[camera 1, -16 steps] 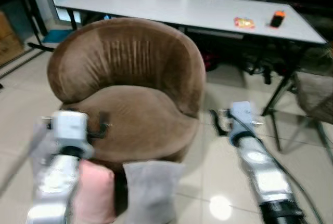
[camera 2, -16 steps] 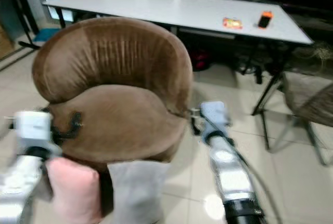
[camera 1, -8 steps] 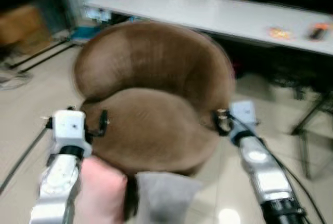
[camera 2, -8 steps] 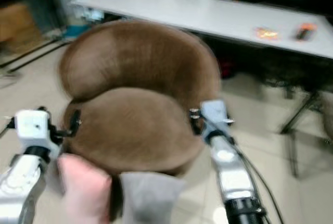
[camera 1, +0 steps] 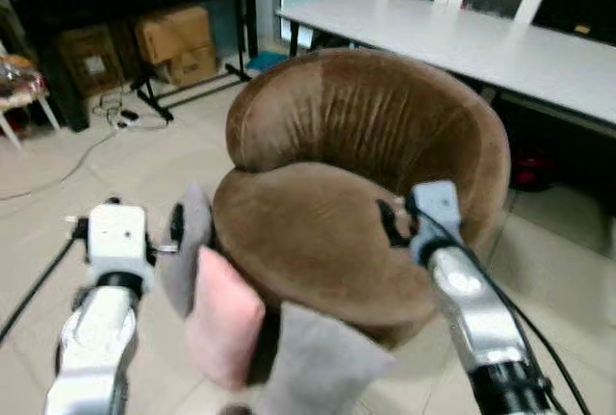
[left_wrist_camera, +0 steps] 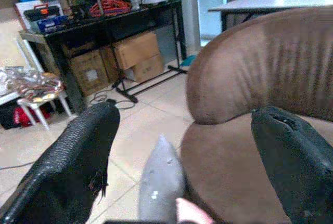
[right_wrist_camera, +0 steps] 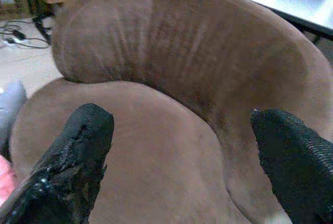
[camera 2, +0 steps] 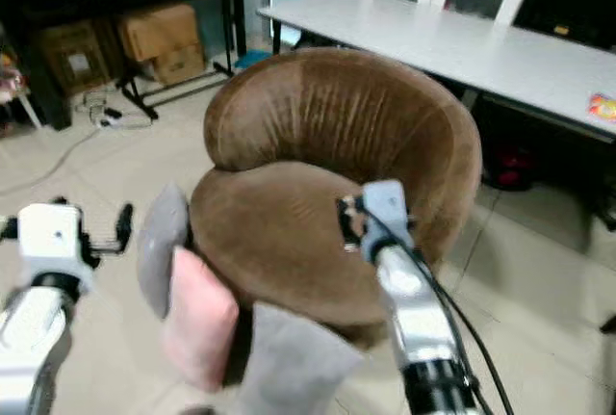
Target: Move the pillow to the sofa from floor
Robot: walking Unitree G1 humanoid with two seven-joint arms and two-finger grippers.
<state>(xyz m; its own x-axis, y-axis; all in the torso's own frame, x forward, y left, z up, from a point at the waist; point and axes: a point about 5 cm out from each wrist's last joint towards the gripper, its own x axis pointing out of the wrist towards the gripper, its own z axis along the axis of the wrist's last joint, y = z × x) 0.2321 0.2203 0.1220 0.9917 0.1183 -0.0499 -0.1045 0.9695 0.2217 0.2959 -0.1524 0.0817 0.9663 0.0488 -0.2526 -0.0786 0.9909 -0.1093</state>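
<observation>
Three pillows lean against the front of the brown round sofa chair on the tiled floor: a pink pillow, a grey pillow to its left and another grey pillow to its right. My left gripper is open, raised just left of the left grey pillow, touching nothing. My right gripper is open over the front right of the chair's seat, with nothing between its fingers.
A long white table stands behind the chair. Cardboard boxes sit under a black rack at the far left, with cables on the floor near them. A small stool is at the left edge.
The whole view has swung to the left, so the camera moved. A third grey pillow now shows left of the pink one. Both grippers stay open and empty.
</observation>
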